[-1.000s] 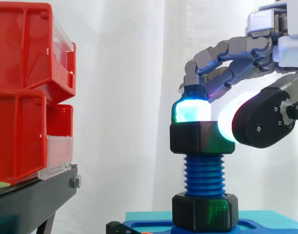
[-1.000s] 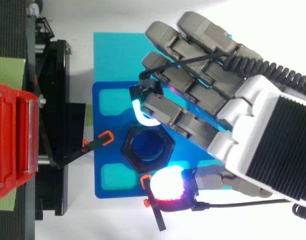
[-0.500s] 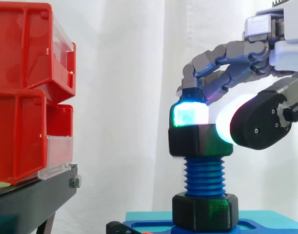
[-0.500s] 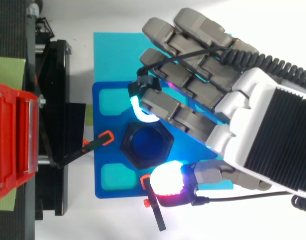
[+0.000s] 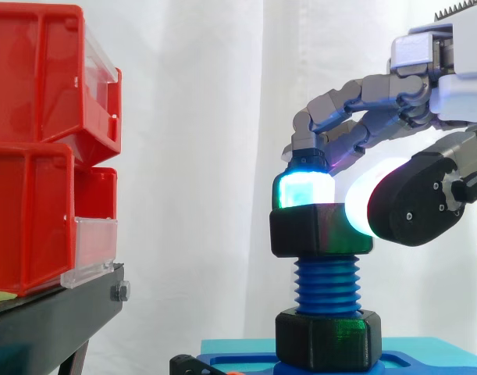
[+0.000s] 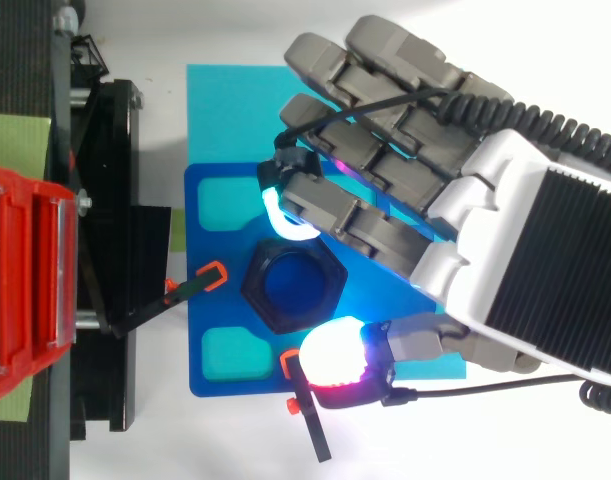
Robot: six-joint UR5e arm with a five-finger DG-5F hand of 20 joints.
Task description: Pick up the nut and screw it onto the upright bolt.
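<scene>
The red bins (image 5: 35,148) are sitting stacked on the black stand (image 5: 55,312) at the left of the scene, in front of the white curtain. The hand (image 6: 455,235) is reaching in from the right, well apart from the bins, with its fingers curled downward. It is gripping the nut (image 5: 316,233): one fingertip (image 5: 303,190), glowing cyan, is pressing on the nut's far side at its upper edge, and the thumb pad (image 5: 361,199), glowing white in the side view, is pressing against its near right side. Below the hand, the blue base plate (image 6: 210,300) is lying flat just right of the stand. The blue bolt (image 5: 326,285) is standing upright from this plate. The black nut is sitting level on the top of the bolt, with bare threads showing beneath it. A second black nut (image 5: 328,337) is resting at the bolt's foot, against the plate. A small orange clip (image 6: 213,271) is lying at the plate's left edge, just beside the bolt.
</scene>
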